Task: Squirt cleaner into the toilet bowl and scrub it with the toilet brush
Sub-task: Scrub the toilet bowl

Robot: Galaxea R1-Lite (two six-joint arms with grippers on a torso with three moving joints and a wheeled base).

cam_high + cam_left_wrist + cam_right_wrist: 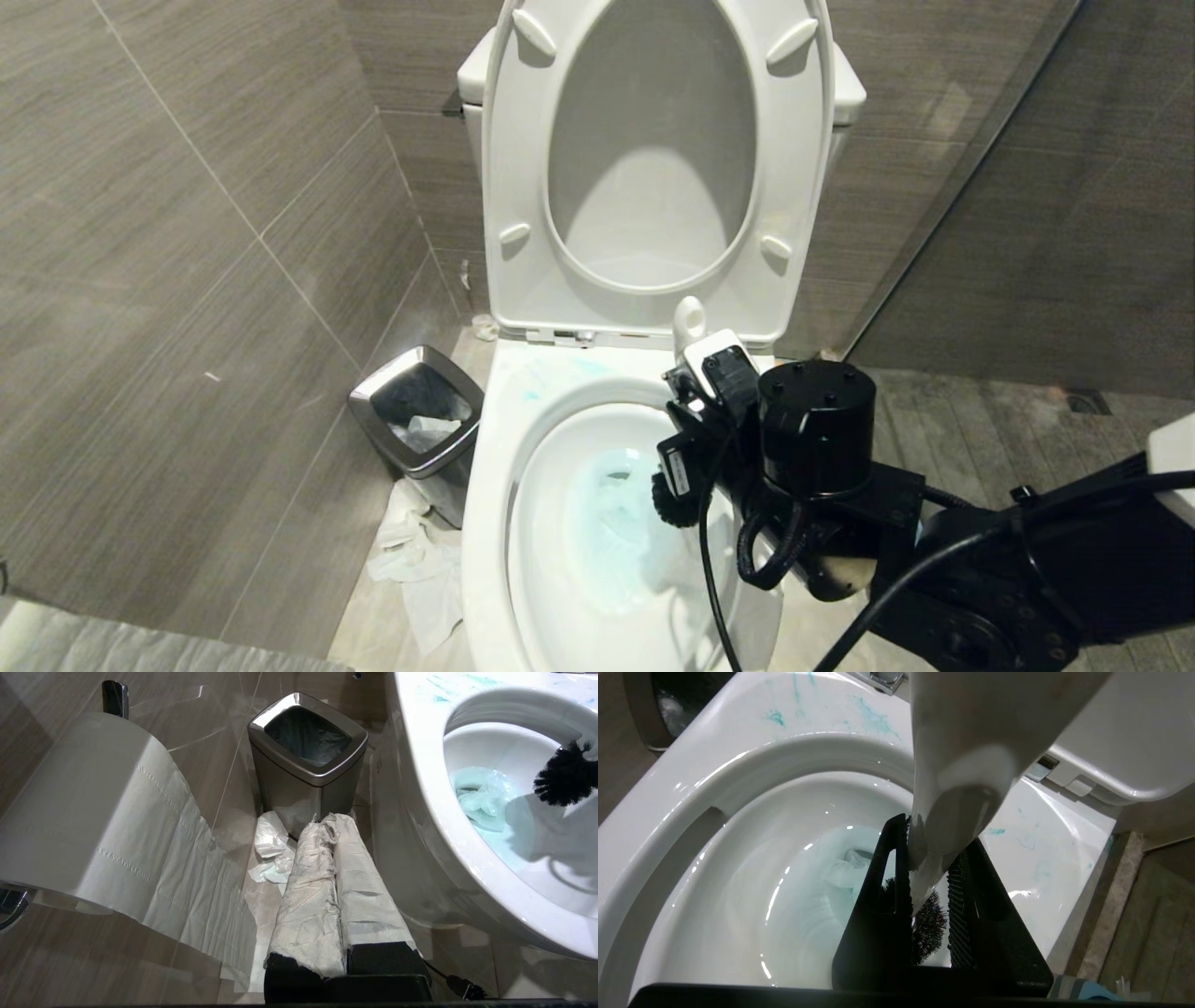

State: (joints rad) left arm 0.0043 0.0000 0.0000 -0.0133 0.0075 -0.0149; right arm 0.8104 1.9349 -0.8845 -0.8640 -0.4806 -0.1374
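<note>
The white toilet bowl [485, 485] stands open in front of me, seat and lid raised. Turquoise cleaner [537, 383] is smeared on the back of the rim [873, 716] and tints the water [495, 826]. My right gripper [931, 835] hangs over the bowl's right side, shut on the white handle of the toilet brush [962, 765]. The handle's rounded end [689, 322] sticks up above the gripper [695, 392]. The black bristle head [565, 774] hangs inside the bowl above the water. My left gripper [331, 821] is parked low beside the toilet, shut, its fingers wrapped in white paper.
A square steel bin [420, 420] with a black liner stands on the floor left of the toilet, with crumpled paper [411, 551] in front of it. A toilet paper roll [79, 807] hangs on the left wall. A blue-and-grey striped holder [1083, 994] sits to the right.
</note>
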